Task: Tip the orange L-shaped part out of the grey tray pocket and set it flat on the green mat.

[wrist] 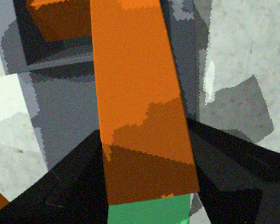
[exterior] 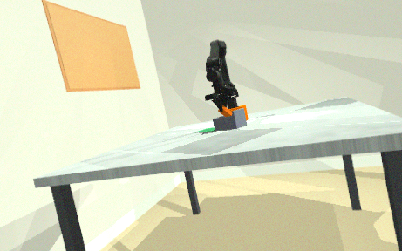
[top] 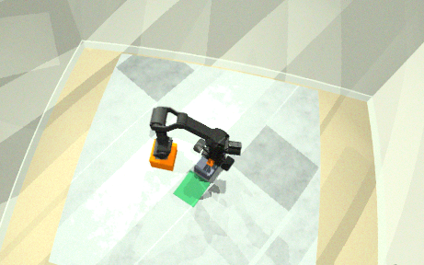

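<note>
The end effector (top: 210, 164) (exterior: 227, 109) (wrist: 141, 133) is clamped on the raised end of the orange part (top: 211, 162) (exterior: 225, 111) (wrist: 136, 75). Directly beneath it sits the grey tray (top: 205, 171) (exterior: 225, 123) (wrist: 66, 117), just beside the green mat (top: 191, 190) (exterior: 205, 131) (wrist: 148, 212).

A pale, marbled grey-white rectangular tabletop (top: 128, 198) (exterior: 309, 126) with darker grey patches carries a small slate-grey block-shaped tray (top: 204, 173) (exterior: 223, 124) (wrist: 66, 117), a flat green square mat (top: 191, 189) (exterior: 205, 131) (wrist: 148, 212) beside it and an orange block-like arm base (top: 163, 163).
</note>
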`<state>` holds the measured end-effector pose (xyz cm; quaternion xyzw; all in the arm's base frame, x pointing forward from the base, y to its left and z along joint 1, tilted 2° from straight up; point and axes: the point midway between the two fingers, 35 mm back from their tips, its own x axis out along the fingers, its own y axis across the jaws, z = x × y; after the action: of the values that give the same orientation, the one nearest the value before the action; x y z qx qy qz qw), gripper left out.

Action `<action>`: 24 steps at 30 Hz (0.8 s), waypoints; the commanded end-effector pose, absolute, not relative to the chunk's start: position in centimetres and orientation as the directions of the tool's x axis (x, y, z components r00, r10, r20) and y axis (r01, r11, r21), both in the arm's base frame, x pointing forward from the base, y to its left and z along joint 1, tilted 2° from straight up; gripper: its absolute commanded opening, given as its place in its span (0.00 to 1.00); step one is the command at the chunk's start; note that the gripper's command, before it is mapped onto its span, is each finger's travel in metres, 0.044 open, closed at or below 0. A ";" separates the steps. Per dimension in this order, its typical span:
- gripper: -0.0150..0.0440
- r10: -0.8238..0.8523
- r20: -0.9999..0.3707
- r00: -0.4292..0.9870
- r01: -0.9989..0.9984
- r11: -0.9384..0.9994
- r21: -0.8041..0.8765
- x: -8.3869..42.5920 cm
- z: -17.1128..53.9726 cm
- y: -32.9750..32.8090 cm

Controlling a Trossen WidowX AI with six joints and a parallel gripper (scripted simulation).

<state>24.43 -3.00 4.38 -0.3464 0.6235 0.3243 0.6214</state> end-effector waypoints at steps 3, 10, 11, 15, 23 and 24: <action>0.25 -0.035 -0.999 0.019 -0.835 0.549 -0.035 24.6 5.5 -3.1; 0.25 -0.035 -0.999 0.019 -0.835 0.549 -0.035 24.6 6.6 -3.0; 0.25 -0.035 -0.999 0.019 -0.835 0.549 -0.035 24.6 6.7 -3.0; 0.25 -0.035 -0.999 0.019 -0.835 0.549 -0.035 24.6 7.4 -3.0; 0.25 -0.035 -0.999 0.019 -0.835 0.549 -0.035 24.5 8.6 -3.0; 0.25 -0.035 -0.999 0.019 -0.835 0.549 -0.035 24.5 8.8 -2.9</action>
<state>24.38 -2.99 8.11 -0.3502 0.6241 0.3235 0.6190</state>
